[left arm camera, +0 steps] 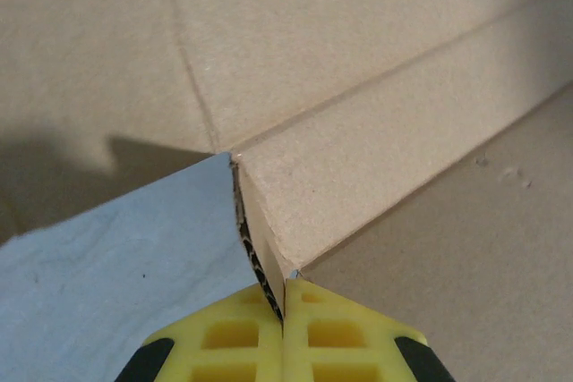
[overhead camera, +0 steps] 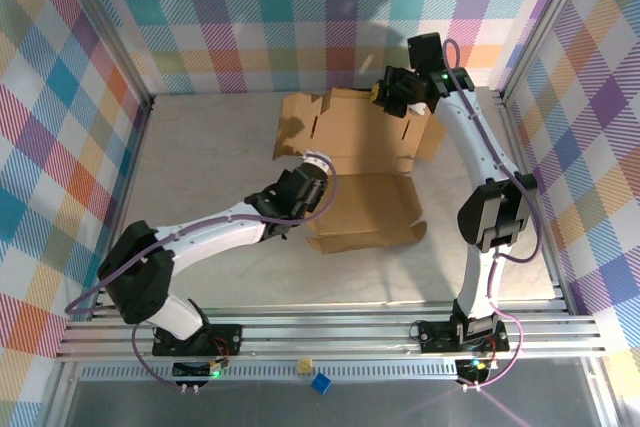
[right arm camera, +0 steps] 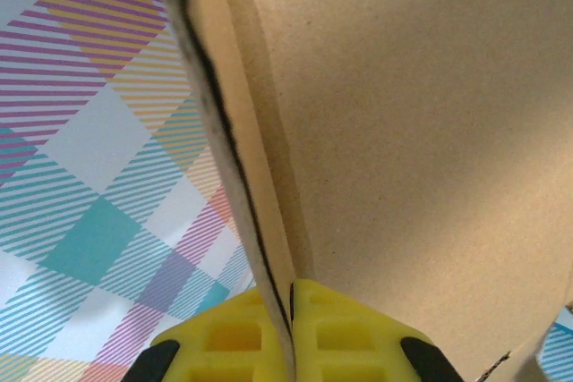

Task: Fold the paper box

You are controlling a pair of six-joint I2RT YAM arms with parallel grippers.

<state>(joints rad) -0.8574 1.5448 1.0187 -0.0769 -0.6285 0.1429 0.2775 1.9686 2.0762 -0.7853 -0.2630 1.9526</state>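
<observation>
– Paper box (overhead camera: 360,172), seen from the overhead camera: where does it sit?
– On the pale table (overhead camera: 220,157), at the middle and toward the far side. One large brown panel lies flat. A second panel stands up behind it, with slotted flaps at its sides.
– And the arms?
– The left gripper (overhead camera: 318,165) is at the box's left edge, about where the flat part meets the raised part. The right gripper (overhead camera: 378,97) is at the top of the upright panel, near the middle of its top edge, close to the plaid back wall (overhead camera: 250,7). From this height I cannot tell how either pair of jaws stands.
– What does the left wrist camera add?
– The left gripper (left arm camera: 285,328) has its yellow fingertips pressed together on the raw corrugated edge of a low cardboard wall. The paper box (left arm camera: 385,158) fills the space beyond, with creases running across it. A blue-grey patch of table (left arm camera: 107,266) lies to the left of the pinched edge.
– And the right wrist camera?
– The right gripper (right arm camera: 291,328) is likewise clamped on a thin cardboard edge that rises away from the fingertips. The broad brown face of the paper box (right arm camera: 412,131) is to the right of that edge, and the plaid wall (right arm camera: 81,131) is to the left.
</observation>
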